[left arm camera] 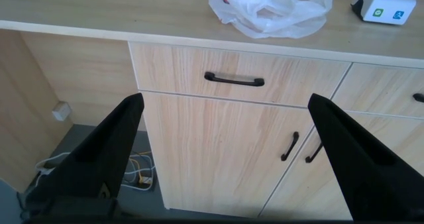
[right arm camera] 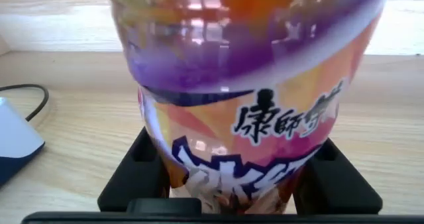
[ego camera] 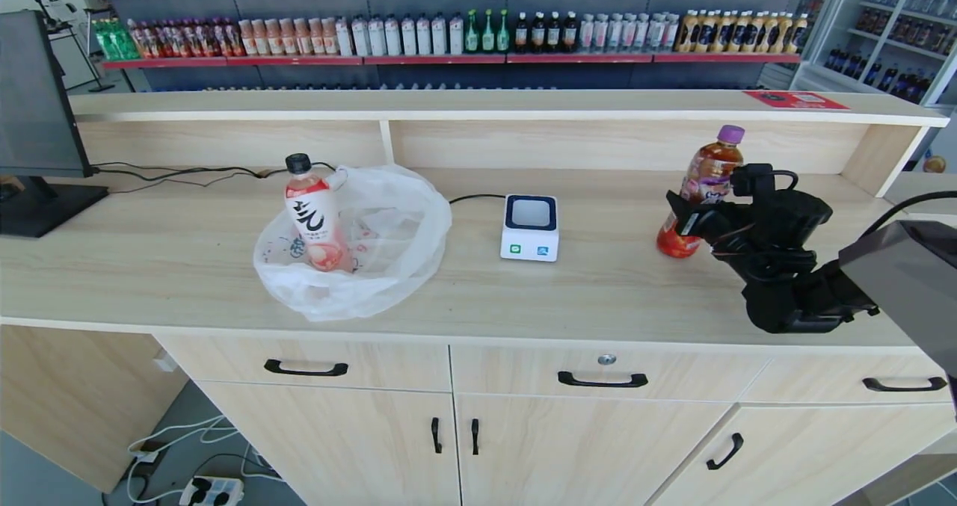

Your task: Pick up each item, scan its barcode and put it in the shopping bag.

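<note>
Left gripper [left arm camera: 225, 101] hangs low before the cabinet [left arm camera: 218, 144], fingers spread wide and empty. On the table [ego camera: 149, 267], a pink black-capped bottle [ego camera: 312, 218] leans inside the clear shopping bag [ego camera: 419, 222]. A white barcode scanner [ego camera: 529, 226] sits mid-table. Far right, the right gripper [ego camera: 684, 222] fingers appear closed on the lower body of a tilted purple-capped tea bottle [ego camera: 706, 173]. So low a grip could let it tip or slip.
</note>
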Tool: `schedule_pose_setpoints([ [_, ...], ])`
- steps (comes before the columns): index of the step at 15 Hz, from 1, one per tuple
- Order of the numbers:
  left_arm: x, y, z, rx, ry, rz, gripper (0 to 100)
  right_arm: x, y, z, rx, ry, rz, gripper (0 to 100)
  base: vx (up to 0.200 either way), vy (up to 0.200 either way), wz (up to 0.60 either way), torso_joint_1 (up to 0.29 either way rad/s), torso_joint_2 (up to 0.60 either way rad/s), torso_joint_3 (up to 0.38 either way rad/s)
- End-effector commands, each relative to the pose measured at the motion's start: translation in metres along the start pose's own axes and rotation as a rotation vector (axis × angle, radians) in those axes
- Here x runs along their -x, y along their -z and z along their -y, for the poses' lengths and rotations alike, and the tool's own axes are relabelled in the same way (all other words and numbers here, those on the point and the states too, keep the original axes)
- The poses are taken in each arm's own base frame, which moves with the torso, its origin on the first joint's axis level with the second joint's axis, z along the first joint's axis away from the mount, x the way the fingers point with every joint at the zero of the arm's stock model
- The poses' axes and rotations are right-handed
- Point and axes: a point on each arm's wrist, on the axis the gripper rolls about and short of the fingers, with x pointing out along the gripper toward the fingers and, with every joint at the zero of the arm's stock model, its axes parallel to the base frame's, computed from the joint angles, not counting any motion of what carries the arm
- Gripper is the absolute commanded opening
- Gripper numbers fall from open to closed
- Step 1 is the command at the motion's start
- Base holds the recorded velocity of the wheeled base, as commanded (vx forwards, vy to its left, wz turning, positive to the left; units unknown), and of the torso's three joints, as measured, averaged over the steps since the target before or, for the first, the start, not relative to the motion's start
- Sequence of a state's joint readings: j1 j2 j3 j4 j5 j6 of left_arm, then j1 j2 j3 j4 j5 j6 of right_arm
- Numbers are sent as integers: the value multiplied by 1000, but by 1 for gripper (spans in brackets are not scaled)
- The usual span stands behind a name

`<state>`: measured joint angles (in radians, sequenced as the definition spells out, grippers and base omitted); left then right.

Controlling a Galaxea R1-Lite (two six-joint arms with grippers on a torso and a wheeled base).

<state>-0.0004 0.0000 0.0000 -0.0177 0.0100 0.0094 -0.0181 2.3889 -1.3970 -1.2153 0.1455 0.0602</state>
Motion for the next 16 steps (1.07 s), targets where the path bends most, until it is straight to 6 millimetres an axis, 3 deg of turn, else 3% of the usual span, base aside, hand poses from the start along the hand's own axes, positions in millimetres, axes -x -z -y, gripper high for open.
schedule_pose_setpoints([
  [1,0,0,0,0,-1,1,100,0,-7,-1,3,-3,20,0,0,200,0,2,12,2],
  [5,0,0,0,-1,-1,1,100,5,-45,-5,13,-12,94,0,0,50,0,-1,2,1],
  [10,0,0,0,-1,-1,1,100,37,-104,-32,8,-61,151,0,0,0,0,0,0,0],
  [12,0,0,0,-1,-1,-1,100,64,-137,-53,-1,-103,184,0,0,0,0,0,0,0],
  [14,0,0,0,-4,-1,-1,100,93,-157,-76,-18,-160,189,0,0,0,0,0,0,0],
  [16,0,0,0,-3,-1,-1,100,137,-172,-108,-51,-252,175,0,0,0,0,0,0,0],
])
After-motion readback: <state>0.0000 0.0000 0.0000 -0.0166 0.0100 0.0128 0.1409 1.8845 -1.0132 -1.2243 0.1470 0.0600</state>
